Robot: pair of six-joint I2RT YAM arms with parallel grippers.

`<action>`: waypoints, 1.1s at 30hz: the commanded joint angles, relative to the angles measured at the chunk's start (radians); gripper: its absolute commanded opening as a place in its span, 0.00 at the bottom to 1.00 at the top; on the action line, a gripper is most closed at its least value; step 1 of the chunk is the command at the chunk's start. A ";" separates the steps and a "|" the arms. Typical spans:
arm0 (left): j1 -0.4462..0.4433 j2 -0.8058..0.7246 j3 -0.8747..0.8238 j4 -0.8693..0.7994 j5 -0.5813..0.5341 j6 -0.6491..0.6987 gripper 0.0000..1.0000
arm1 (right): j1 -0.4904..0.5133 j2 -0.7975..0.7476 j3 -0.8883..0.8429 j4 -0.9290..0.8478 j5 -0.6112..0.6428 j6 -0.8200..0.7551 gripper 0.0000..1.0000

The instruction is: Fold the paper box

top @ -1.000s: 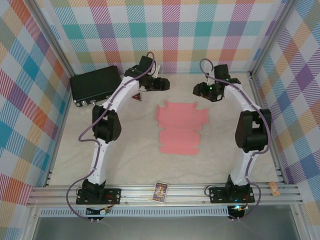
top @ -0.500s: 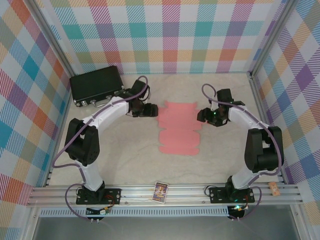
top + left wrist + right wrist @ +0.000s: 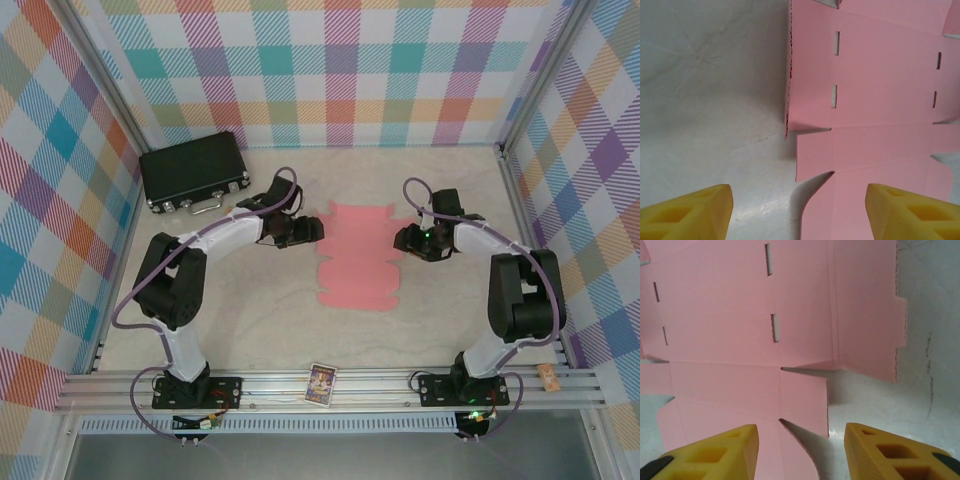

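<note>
Paper box: unfolded sheet, flat on the middle of the surface.
Left claw: wide, straddling the sheet's left edge.
Right claw: wide, straddling its right edge.

The flat pink paper box lies on the pale tabletop, its slotted panels and flaps unfolded, its left edge lifted slightly and casting a shadow. The left gripper gapes wide: one yellow fingertip over bare tabletop, the other over a flap
</note>
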 commanded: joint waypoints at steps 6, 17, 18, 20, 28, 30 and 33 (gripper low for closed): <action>-0.020 0.089 0.010 0.066 0.066 -0.073 0.61 | 0.002 0.050 0.002 0.052 -0.011 0.042 0.45; -0.035 0.125 0.004 0.094 0.124 -0.097 0.47 | 0.002 0.084 -0.015 0.092 -0.051 0.053 0.35; -0.035 0.125 0.003 0.103 0.133 -0.097 0.45 | 0.002 0.085 -0.016 0.097 -0.061 0.053 0.34; -0.034 0.127 0.002 0.113 0.143 -0.099 0.43 | 0.003 0.089 -0.019 0.106 -0.078 0.057 0.33; -0.037 0.133 -0.002 0.155 0.163 -0.115 0.39 | 0.004 0.086 -0.023 0.113 -0.093 0.059 0.32; -0.037 0.131 -0.004 0.157 0.170 -0.115 0.38 | 0.004 0.084 -0.023 0.114 -0.101 0.057 0.32; -0.038 0.125 -0.003 0.170 0.192 -0.113 0.35 | 0.007 0.076 -0.023 0.116 -0.111 0.056 0.32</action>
